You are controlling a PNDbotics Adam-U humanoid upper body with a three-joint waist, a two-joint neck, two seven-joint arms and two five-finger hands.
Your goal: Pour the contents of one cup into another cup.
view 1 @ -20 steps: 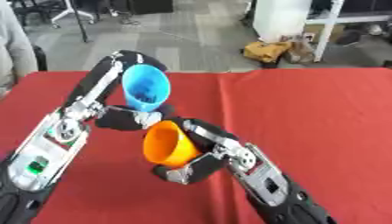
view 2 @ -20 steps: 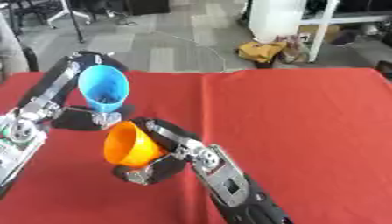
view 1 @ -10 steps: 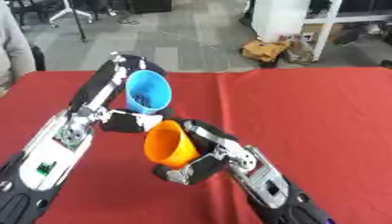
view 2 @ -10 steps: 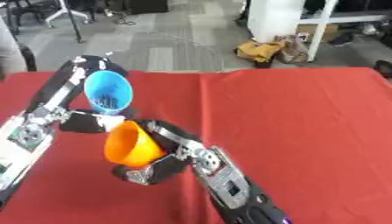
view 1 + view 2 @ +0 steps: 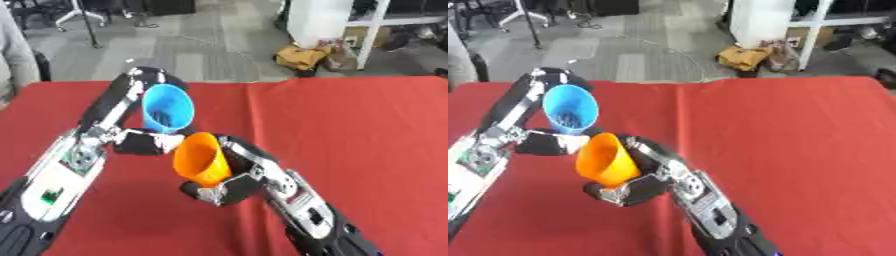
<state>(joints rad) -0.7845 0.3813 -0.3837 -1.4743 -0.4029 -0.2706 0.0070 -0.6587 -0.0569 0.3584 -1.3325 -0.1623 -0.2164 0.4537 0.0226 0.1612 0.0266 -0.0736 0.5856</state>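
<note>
Blue cup (image 5: 167, 108), clamped in left robot hand (image 5: 144, 142), tilts at 11 o'clock of orange cup (image 5: 202, 159), clamped in right robot hand (image 5: 229, 187); rims look misaligned, so contents could spill onto desk (image 5: 350, 125).

A bright blue cup (image 5: 168, 109) up top, a vivid orange cup (image 5: 201, 160) just below it. Both arms are black with silver joints; the left robot hand (image 5: 144, 142) and right robot hand (image 5: 229, 187) are dark. The desk (image 5: 367, 130) is solid red, the floor (image 5: 210, 45) grey.
</note>
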